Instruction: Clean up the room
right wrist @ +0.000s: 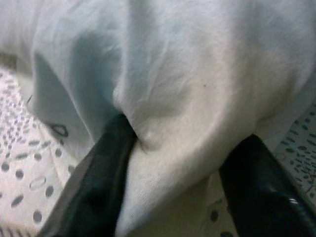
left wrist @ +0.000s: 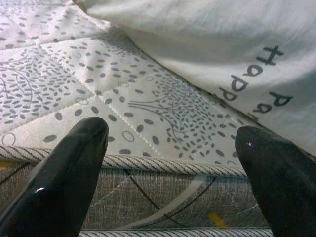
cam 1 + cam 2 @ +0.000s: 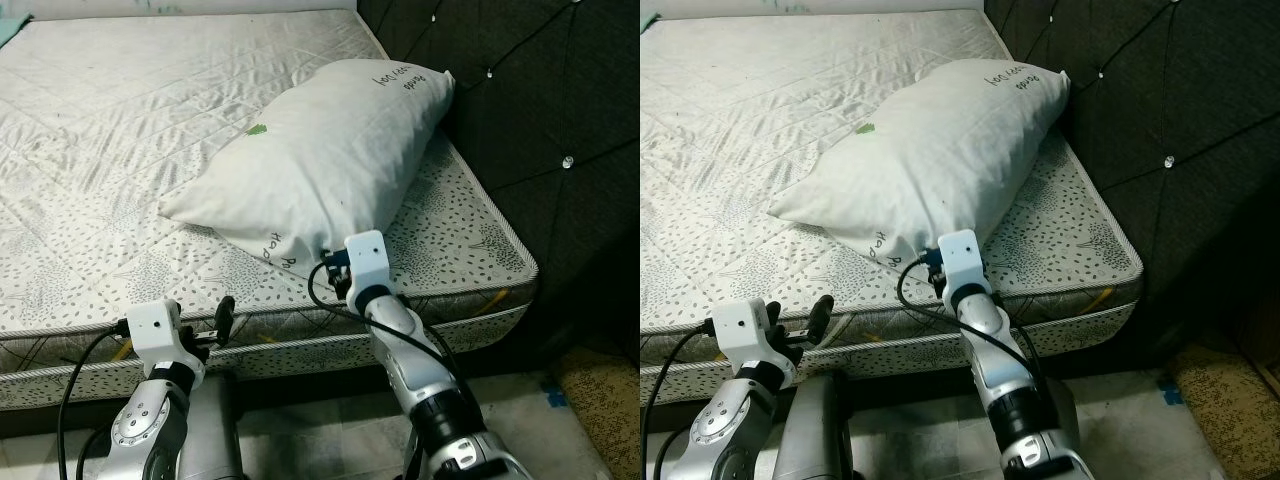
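Even, moderately bright light across mattress [image 3: 150,150]; headboard [image 3: 540,110] beside it dark. Soft shadow under pillow [image 3: 320,150]. Head views sharp. Right wrist view soft, fingers [image 1: 94,192] blurred; glossy highlights on left fingers [image 2: 64,182].

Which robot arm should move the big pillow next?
The right. Its gripper already has pillow fabric bunched between its open fingers, while the left gripper hangs open at the mattress edge, short of the pillow.

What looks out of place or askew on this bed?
The pillow lies diagonally across the bare mattress near the headboard, one corner at the mattress edge, with a small green mark on top. The right gripper has fabric of that corner between its fingers; the left gripper is open at the edge.
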### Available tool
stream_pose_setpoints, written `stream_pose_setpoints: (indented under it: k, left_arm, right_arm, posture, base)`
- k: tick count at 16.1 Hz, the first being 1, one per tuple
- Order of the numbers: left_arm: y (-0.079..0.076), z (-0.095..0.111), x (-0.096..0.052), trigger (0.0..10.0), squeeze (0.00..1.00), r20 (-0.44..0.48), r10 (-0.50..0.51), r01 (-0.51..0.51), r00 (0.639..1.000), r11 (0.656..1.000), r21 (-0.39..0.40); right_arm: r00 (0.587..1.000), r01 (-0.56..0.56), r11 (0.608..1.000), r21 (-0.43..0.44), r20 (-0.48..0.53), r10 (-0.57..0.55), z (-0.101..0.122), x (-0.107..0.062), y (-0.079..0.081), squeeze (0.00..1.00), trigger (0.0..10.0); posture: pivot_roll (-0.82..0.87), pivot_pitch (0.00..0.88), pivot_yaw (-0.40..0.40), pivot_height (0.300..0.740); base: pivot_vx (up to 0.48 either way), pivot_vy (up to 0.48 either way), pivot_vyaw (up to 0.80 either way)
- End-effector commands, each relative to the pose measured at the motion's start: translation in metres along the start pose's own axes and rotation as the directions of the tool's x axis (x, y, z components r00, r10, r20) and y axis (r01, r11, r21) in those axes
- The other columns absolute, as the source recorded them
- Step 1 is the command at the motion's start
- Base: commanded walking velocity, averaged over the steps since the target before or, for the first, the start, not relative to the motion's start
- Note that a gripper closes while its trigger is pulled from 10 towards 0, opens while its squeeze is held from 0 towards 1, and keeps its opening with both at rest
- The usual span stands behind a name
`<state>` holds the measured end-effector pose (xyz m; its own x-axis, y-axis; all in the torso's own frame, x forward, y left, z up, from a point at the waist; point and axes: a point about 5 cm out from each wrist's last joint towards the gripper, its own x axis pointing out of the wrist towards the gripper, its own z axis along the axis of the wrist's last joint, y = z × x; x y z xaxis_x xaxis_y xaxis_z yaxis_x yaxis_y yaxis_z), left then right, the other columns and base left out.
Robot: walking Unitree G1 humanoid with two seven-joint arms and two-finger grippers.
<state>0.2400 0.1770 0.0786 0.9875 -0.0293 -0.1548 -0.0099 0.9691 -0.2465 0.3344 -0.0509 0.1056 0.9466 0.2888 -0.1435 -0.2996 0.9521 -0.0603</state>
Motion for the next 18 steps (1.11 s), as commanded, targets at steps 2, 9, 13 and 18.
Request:
stream_pose_setpoints:
  k: [2,9,13,18]
  left_arm:
    - [0.003,-0.001,0.000,10.0,0.00,-0.002,0.017,-0.017,1.000,1.000,0.010]
    - [0.003,-0.001,0.001,10.0,0.00,0.000,0.028,-0.028,1.000,1.000,0.008]
    - [0.002,-0.003,0.002,10.0,0.00,0.001,0.037,-0.037,0.999,0.999,0.004]
    - [0.002,-0.002,0.002,10.0,0.00,0.013,0.048,-0.048,0.999,0.999,-0.003]
  right_arm:
    - [0.999,-0.002,1.000,0.018,0.033,0.001,0.008,0.003,0.004,0.00,0.0]
    - [1.000,0.010,0.999,0.038,0.029,-0.011,0.008,0.008,0.001,0.00,0.0]
    - [0.999,0.029,1.000,-0.002,0.031,-0.029,0.020,0.021,-0.023,0.00,0.0]
    - [0.995,0.080,0.996,-0.041,0.063,-0.077,0.042,0.032,-0.054,0.00,0.0]
  posture:
    - [-0.01,0.079,-0.006,0.479]
    - [0.00,0.073,-0.010,0.479]
    - [0.00,0.058,-0.025,0.479]
    - [0.00,0.060,-0.034,0.479]
  base:
    - [0.000,0.000,0.00]
    - [0.000,0.000,0.00]
    - [0.000,0.000,0.00]
    - [0.000,0.000,0.00]
